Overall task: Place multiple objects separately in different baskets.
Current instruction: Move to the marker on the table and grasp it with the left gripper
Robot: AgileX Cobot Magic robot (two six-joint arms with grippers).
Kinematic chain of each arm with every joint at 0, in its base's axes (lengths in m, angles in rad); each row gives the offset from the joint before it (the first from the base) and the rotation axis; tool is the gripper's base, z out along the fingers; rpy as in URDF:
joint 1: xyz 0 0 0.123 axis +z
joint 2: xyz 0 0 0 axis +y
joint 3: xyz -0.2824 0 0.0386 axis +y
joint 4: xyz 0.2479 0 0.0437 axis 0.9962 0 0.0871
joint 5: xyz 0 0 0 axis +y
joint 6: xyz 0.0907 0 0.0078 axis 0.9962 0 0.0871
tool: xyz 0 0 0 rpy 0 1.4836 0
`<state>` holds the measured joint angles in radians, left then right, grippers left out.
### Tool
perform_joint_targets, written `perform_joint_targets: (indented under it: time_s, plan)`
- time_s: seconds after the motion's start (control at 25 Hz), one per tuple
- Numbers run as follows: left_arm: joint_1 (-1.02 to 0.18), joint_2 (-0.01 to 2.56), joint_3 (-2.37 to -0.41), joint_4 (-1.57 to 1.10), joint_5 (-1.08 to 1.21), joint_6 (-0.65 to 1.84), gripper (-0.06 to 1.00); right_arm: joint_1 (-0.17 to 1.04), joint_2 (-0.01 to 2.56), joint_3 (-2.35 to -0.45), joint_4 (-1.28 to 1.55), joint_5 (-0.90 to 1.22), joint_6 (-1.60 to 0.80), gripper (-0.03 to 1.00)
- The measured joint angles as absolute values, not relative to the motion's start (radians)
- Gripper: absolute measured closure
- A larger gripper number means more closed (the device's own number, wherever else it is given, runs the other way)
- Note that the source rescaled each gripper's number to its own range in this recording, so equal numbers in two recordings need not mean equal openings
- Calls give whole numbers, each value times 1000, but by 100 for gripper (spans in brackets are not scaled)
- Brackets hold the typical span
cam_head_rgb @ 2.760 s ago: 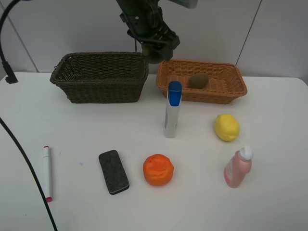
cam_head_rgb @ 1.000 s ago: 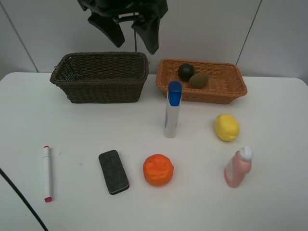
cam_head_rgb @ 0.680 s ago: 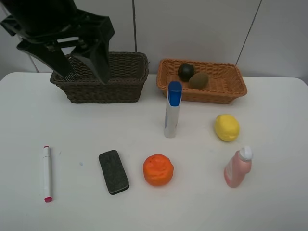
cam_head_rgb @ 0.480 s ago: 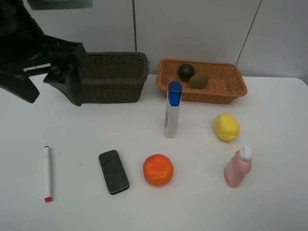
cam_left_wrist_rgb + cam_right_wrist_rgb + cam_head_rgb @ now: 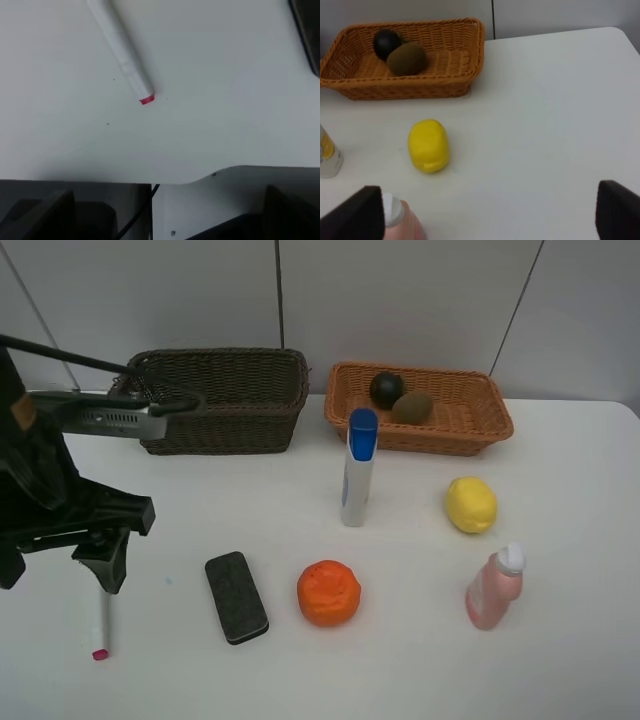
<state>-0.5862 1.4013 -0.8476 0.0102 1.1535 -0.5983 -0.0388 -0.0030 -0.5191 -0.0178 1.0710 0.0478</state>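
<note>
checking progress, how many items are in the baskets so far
2: the mangosteen and the kiwi, side by side in the tan basket. The dark basket shows nothing, though its front wall hides part of its floor.

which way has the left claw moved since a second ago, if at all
Yes. The left claw was up at the left end of the tan basket; now it is left of and in front of that basket, low over the table by the marker.
</note>
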Motion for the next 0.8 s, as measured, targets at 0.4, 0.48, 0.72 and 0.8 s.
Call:
perform_joint_targets:
  time_s: [0.4,0.48,0.72,0.8]
  plan:
    - [-416,1577,-805,15,964,-457,-3,-39,-3,-519,-18,1071,48,-3]
    - [-399,1615,-805,16,948,-439,-3,-39,-3,-519,-18,1071,48,-3]
    - [-355,1721,-805,33,882,-403,-3,-39,-3,-519,-18,1071,48,-3]
    - [-339,1753,-805,34,855,-390,-3,-39,-3,-519,-18,1071,48,-3]
